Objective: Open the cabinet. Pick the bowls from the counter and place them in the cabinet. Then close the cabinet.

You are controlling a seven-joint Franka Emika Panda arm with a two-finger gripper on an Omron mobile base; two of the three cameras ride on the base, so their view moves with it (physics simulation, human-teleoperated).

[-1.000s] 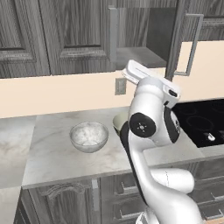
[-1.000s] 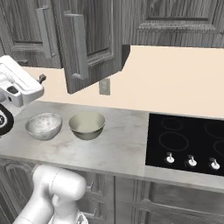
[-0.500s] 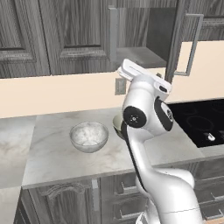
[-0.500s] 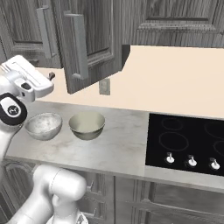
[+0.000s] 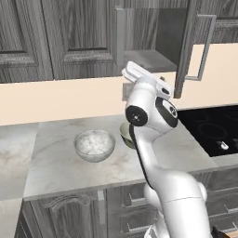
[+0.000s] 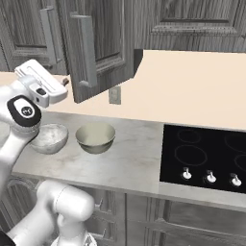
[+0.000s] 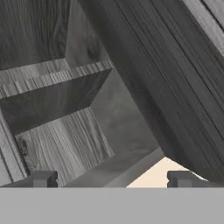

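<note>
Nearest, on the whitish marble-look counter (image 5: 60, 162): a mottled grey-white marble-look bowl (image 5: 95, 145) beside a cream bowl. Above, two-finger gripper (image 7: 111, 179) raised, jaws spread wide, empty. Behind, the dark grey wood-grain cabinet (image 5: 153, 32), right door swung open.

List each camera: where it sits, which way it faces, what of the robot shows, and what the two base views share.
Left base view: behind the arm's left, facing forward and down at the counter and open cabinet; arm rises lower right.
Right base view: behind its right, facing counter and black cooktop; arm at left.
Hand view: on the hand, looking into the cabinet; the open gripper at the bottom.
Shared: marble bowl, cream bowl.
</note>
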